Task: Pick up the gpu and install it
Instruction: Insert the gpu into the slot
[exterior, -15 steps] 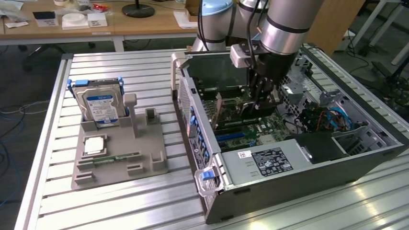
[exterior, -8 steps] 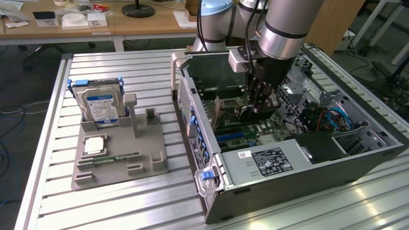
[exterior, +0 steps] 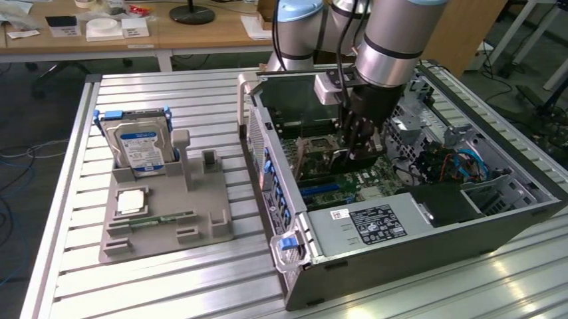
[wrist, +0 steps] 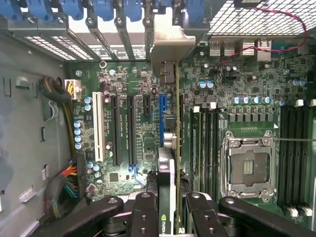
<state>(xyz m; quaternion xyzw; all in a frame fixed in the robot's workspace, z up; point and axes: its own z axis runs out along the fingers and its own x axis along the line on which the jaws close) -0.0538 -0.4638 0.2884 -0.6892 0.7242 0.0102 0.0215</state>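
Observation:
The gpu point(wrist: 168, 168) is seen edge-on in the wrist view, a thin dark card with its silver bracket point(wrist: 170, 47) at the far end by the case's rear slots. My gripper point(wrist: 171, 205) is shut on it, a black finger point(wrist: 145, 212) on each face. The card hangs upright over the motherboard point(wrist: 138, 128), close beside the blue expansion slot point(wrist: 162, 116); I cannot tell whether it touches the slot. In the exterior view my gripper point(exterior: 360, 143) reaches down inside the open computer case point(exterior: 275, 173) with the gpu point(exterior: 336, 161) below the fingers.
A grey holder point(exterior: 169, 219) on the exterior view's left carries a hard drive point(exterior: 138, 143) with a blue-white label and a green memory stick point(exterior: 164, 217). Inside the case are the power supply point(exterior: 377, 222), the CPU socket point(wrist: 249, 168), memory slots point(wrist: 207, 148) and cable bundles point(wrist: 64, 187).

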